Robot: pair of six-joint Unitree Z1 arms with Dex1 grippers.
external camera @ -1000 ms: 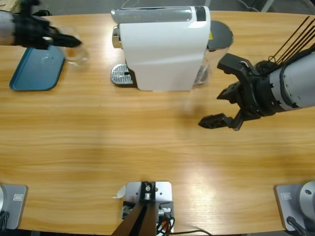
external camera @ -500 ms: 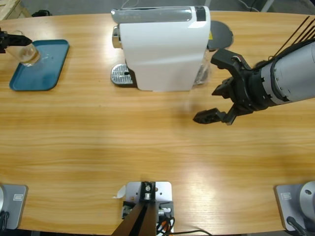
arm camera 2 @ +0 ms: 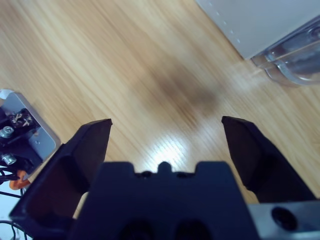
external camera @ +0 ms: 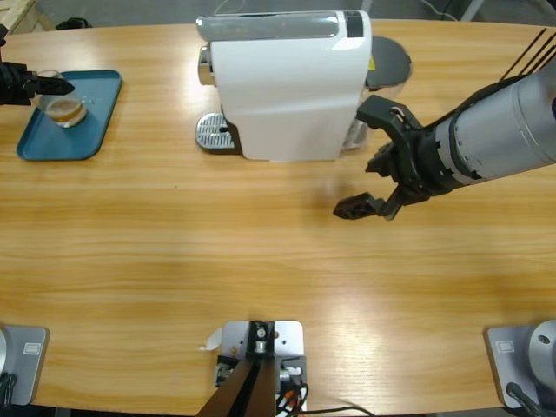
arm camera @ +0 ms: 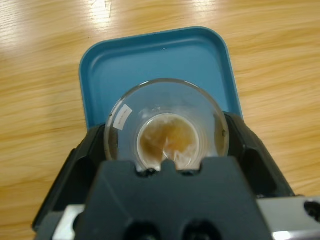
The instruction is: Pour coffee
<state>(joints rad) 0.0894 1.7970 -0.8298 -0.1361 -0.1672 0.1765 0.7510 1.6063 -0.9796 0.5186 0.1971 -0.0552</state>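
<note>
A small clear glass tumbler (external camera: 61,107) with a little amber-brown coffee (arm camera: 167,141) in its bottom is at the table's far left. My left gripper (arm camera: 165,131) is shut on the tumbler (arm camera: 167,125) and holds it upright over the blue tray (arm camera: 150,55). Whether the glass touches the tray (external camera: 82,130) I cannot tell. My left gripper (external camera: 39,87) enters the high view from the left edge. My right gripper (external camera: 356,158) hangs open and holds nothing, just right of the coffee machine's front corner. Only bare wood lies under my right gripper (arm camera 2: 167,125).
A white coffee machine (external camera: 287,82) stands at the back middle, with a round metal drip grate (external camera: 213,132) at its left foot. Its clear water tank (arm camera 2: 295,60) and dark lid (external camera: 391,61) are on its right. The machine's white side (arm camera 2: 260,20) is close ahead of the right gripper.
My left gripper has carried the tumbler leftward from beside the tray's right corner to over the tray. My right gripper has moved only slightly left, still open.
</note>
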